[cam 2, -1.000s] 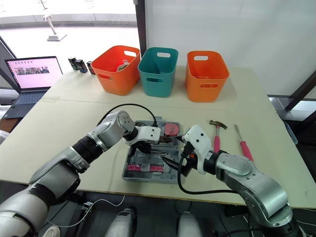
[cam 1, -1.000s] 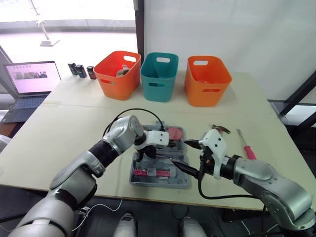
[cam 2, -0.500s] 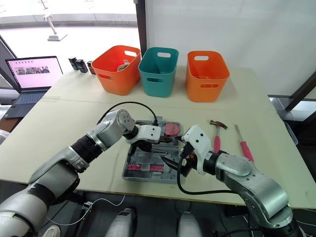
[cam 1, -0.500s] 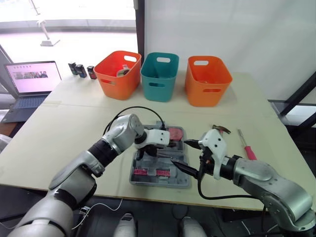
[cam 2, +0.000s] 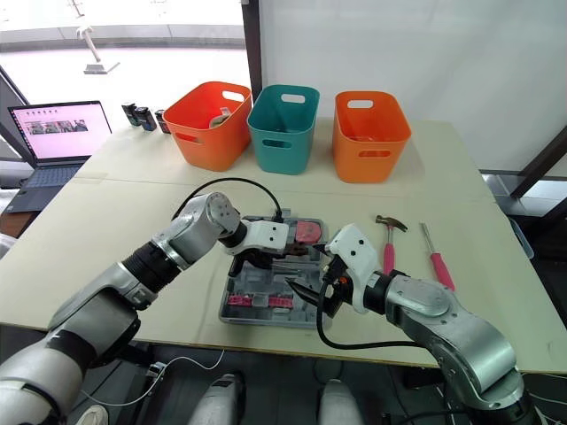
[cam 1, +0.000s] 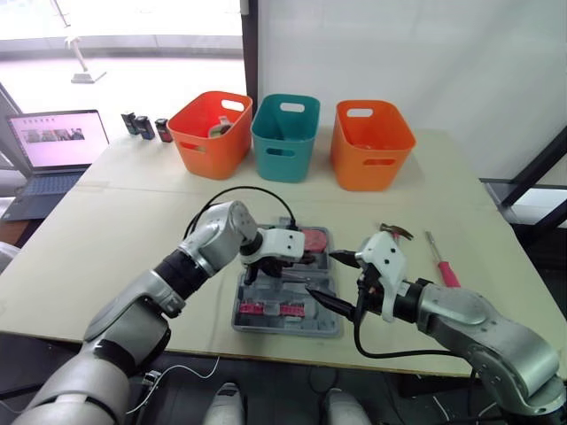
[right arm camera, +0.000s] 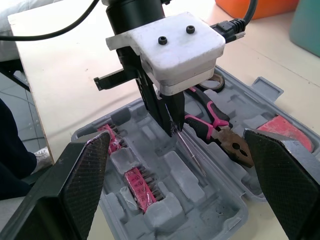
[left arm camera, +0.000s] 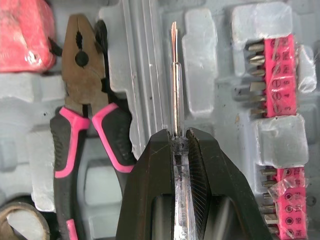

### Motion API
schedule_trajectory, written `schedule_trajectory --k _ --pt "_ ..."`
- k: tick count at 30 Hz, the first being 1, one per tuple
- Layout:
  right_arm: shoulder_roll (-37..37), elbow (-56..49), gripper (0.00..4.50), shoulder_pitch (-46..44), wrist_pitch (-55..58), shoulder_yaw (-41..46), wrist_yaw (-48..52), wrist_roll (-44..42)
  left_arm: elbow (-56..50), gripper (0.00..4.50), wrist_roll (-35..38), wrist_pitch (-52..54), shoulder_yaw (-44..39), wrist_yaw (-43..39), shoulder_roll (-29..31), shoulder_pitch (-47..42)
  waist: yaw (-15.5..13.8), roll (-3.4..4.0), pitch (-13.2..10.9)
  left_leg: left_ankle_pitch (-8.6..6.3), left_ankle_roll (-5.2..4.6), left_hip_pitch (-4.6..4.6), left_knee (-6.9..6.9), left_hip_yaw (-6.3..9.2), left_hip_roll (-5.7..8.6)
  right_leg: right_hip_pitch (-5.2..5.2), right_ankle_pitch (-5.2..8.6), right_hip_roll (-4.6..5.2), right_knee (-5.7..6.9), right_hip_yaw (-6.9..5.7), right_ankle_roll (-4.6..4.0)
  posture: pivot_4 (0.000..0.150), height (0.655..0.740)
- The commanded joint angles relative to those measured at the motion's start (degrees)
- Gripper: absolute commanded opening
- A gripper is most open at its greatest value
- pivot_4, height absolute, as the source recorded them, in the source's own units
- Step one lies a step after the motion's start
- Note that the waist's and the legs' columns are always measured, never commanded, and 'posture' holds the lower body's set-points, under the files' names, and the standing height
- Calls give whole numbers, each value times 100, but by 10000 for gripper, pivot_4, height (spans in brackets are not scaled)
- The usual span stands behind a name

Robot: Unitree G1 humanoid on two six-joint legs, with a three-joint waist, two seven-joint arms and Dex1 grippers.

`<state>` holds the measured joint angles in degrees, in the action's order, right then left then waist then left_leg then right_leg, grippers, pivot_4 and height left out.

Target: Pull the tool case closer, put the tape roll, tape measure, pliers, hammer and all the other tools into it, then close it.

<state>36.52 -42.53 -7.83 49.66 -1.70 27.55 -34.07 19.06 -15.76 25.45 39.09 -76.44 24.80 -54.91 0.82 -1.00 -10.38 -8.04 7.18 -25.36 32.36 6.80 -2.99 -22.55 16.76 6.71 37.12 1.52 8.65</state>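
The grey tool case (cam 1: 292, 326) lies open near the table's front edge. Above its middle, my left gripper (left arm camera: 177, 136) is shut on a small clear-handled screwdriver (left arm camera: 175, 80), whose metal shaft points along a moulded slot. Pink-handled pliers (left arm camera: 82, 100) rest in the case beside it, with a red tape measure (left arm camera: 22, 35) and a tape roll (left arm camera: 20, 220) nearby. Pink bit strips (left arm camera: 280, 65) fill the other side. My right gripper (cam 1: 337, 282) stands open at the case's right edge, holding nothing. On the table to the right lie the hammer (cam 2: 388, 243) and a pink screwdriver (cam 2: 434, 257).
Three bins stand at the back: orange (cam 1: 211, 133), teal (cam 1: 285, 137) and orange (cam 1: 372, 142). A laptop (cam 1: 55, 142) sits at the far left, with small black items (cam 1: 146, 127) beside it. A black cable loops over my left arm.
My left gripper, still holding the screwdriver, has shifted very slightly over the case. The right arm has stayed put.
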Motion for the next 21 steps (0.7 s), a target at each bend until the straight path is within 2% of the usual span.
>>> schedule_trajectory --k 1,21 --pt "-37 -201 45000 -27 -36 53 1 -80 -56 492 -78 -48 -25 6 3 -7 0 0 0 0 0 0 0 0 0 0 0 0 0 0 0 1500 7400" --pt "-33 -231 45000 42 -20 49 -6 -96 44 492 -191 -159 -64 104 -100 -15 -1 0 0 0 0 0 1 0 0 0 0 0 1 0 0 1500 7400"
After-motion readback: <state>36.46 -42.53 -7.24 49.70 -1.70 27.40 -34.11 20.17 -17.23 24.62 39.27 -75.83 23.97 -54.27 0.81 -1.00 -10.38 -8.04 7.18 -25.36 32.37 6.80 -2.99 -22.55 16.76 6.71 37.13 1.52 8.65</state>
